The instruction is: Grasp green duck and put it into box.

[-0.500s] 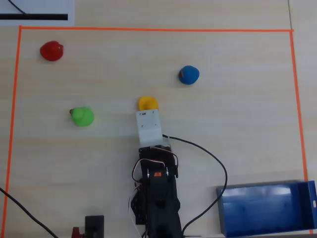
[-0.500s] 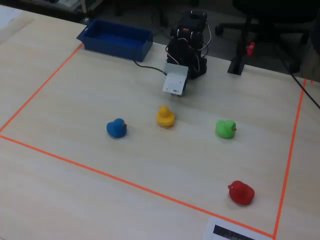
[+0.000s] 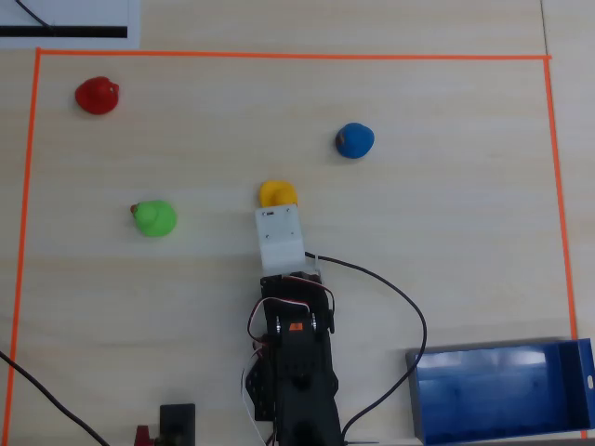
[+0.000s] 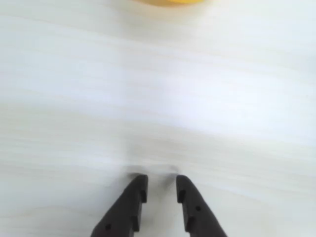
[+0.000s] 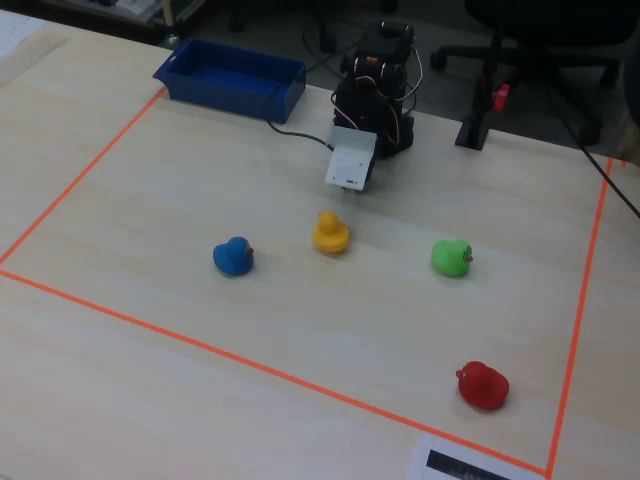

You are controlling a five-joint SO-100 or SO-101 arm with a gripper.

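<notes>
The green duck [image 3: 154, 218] sits on the wooden table, left of the arm in the overhead view; in the fixed view it [image 5: 451, 257] is right of centre. My gripper [image 4: 162, 180] hangs low over bare table, its black jaws a narrow gap apart with nothing between them. The white wrist mount [image 3: 279, 237] hides it from above. The duck lies well to the mount's left and is out of the wrist view. The blue open box [image 3: 493, 395] stands empty at the lower right of the overhead view, and at the top left of the fixed view [image 5: 228, 75].
A yellow duck [image 3: 277, 193] sits just ahead of the gripper; its edge [image 4: 168, 1] shows at the top of the wrist view. A blue duck [image 3: 354, 139] and a red duck [image 3: 97, 95] lie farther off. Orange tape [image 3: 279, 56] borders the area. A black cable [image 3: 409, 307] loops beside the arm.
</notes>
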